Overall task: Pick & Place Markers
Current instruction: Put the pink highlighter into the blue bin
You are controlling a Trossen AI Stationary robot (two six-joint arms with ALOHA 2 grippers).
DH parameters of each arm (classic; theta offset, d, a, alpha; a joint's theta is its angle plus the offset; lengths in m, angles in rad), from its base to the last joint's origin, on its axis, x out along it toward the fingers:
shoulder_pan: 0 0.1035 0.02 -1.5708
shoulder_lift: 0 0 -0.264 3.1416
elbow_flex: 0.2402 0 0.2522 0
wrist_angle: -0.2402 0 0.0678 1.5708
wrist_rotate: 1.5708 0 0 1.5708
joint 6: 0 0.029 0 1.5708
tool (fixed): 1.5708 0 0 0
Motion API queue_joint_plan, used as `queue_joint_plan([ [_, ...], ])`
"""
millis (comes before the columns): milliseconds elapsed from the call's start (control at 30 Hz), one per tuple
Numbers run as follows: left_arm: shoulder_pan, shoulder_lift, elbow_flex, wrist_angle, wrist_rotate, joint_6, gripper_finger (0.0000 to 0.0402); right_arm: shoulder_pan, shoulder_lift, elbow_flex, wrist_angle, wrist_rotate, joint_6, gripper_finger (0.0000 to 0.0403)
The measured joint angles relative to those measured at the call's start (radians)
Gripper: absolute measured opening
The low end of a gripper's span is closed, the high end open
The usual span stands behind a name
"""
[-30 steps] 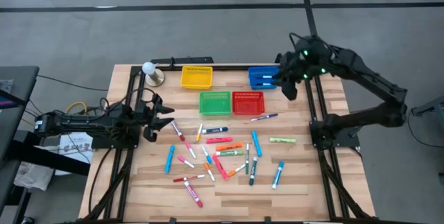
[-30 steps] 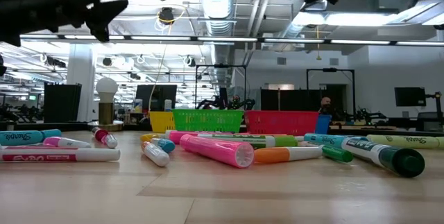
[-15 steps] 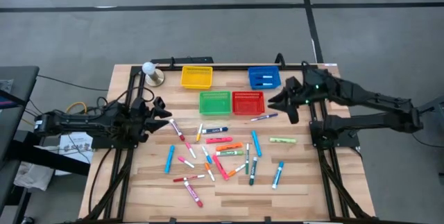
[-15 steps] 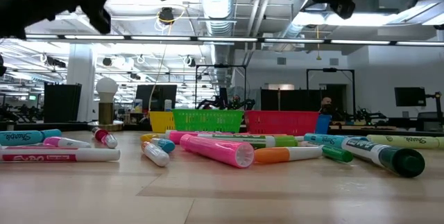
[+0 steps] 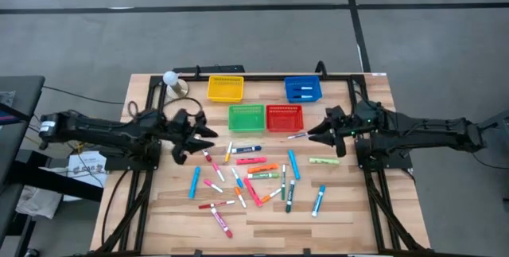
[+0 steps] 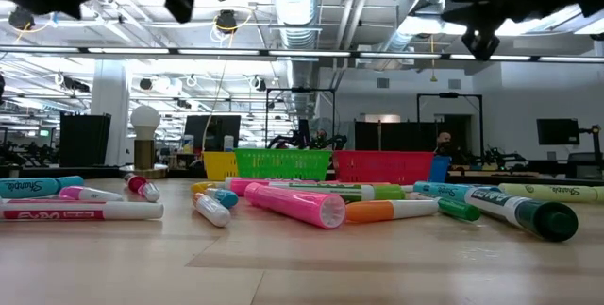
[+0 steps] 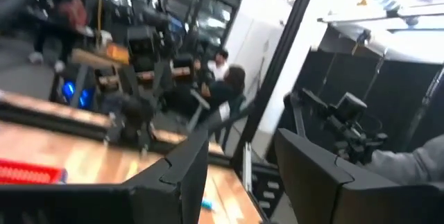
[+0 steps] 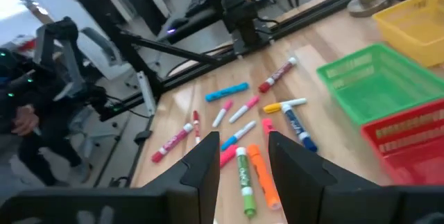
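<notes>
Several markers [image 5: 248,174] in pink, red, orange, blue, green and white lie loose on the middle of the wooden table; the low view shows them [image 6: 297,201] lying flat. Two more lie in the blue basket [image 5: 303,89]. My left gripper [image 5: 207,128] hovers open above the left edge of the scatter, nothing between its fingers [image 7: 187,172]. My right gripper [image 5: 314,130] hovers open just right of the red basket [image 5: 284,117], above a purple marker [image 5: 302,135]. The right wrist view looks down past its empty fingers [image 8: 208,165] at the markers [image 8: 244,175].
A yellow basket [image 5: 225,88] stands at the far edge, a green basket [image 5: 246,117] beside the red one. A white bulb on a round base [image 5: 171,82] stands at the far left corner. Black frame rails [image 5: 362,169] run along both sides. A yellow-green marker [image 5: 324,161] lies apart at the right.
My right gripper has come down from above the blue basket toward the near edge, levelling out beside the red basket. My left gripper has risen and reached toward the table's right, over the left edge of the markers. Neither has opened or shut. No marker has moved.
</notes>
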Motion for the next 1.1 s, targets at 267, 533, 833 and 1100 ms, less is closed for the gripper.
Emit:
queue_joint_plan([
  [267, -0.085, 0.226, 0.189, -0.255, -0.021, -0.059, 0.0167, 0.047, -0.091, -0.1, 0.104, 0.0, 0.002, 0.0113],
  [533, -0.158, 0.311, 0.384, -0.649, -0.118, -0.089, 0.0167, 0.05, -0.134, -0.143, 0.125, 0.0, 0.0, 0.0113],
  [833, -0.282, 0.323, 0.413, -0.84, -0.308, -0.507, 0.0167, 0.068, -0.134, -0.143, 0.126, -0.002, -0.04, 0.0113],
  [1100, -0.337, 0.401, 0.413, -0.931, -0.479, -1.095, 0.0167, 0.103, -0.134, -0.143, 0.142, -0.001, -0.054, 0.0113],
])
